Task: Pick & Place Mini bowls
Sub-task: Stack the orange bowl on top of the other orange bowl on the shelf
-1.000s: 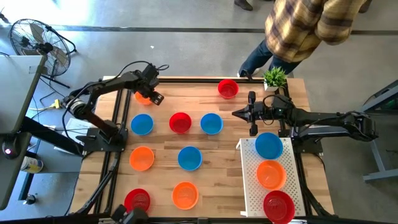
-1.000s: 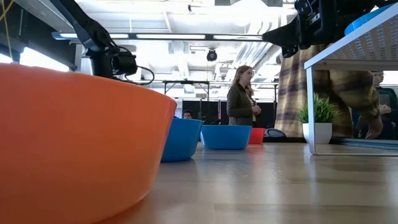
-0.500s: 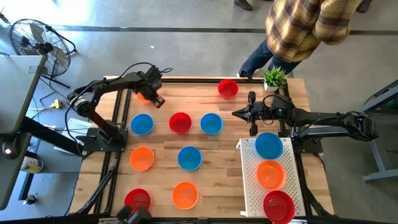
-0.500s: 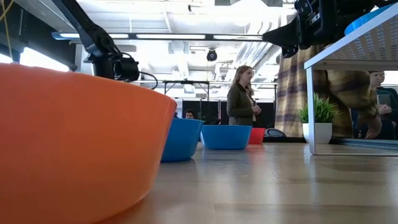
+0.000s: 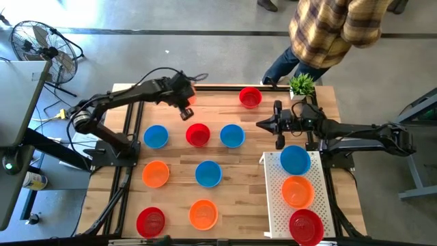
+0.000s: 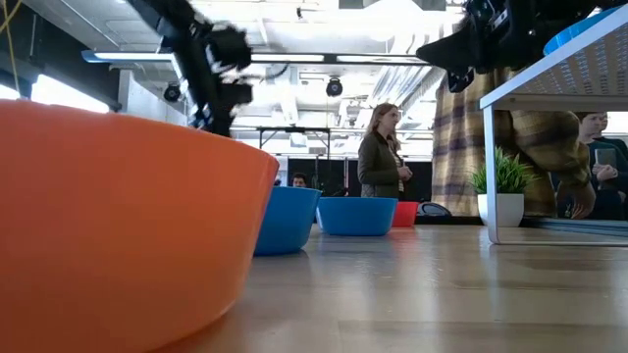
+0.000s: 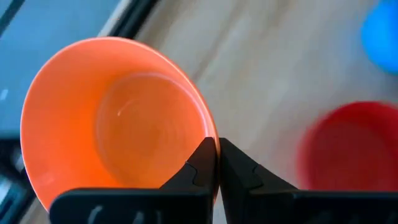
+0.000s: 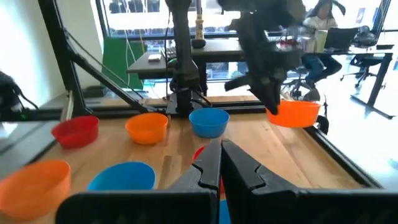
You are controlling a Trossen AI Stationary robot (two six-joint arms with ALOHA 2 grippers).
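A small glossy orange plastic bowl [image 7: 118,118] is held clear of the wooden table [image 5: 239,160] by the left gripper [image 7: 216,163], whose two dark fingers are pinched on the bowl's rim, one inside the wall and one outside, so that the bowl hangs out to one side of the jaws with its open face turned toward the wrist camera. In the high view the left gripper [image 5: 186,102] is placed over the far middle of the table, just beyond the loose red mini bowl [image 5: 198,134]. The white perforated rectangular tray [image 5: 274,205], already loaded with a blue, an orange and a red bowl in a row, lies across the table on the right side, well apart from the carried bowl; the coming move is judged to depend on that sideways gap being crossed. The right gripper [image 5: 276,124] is parked near the tray's far end, much nearer to it than the left, with its fingers pressed together on nothing.
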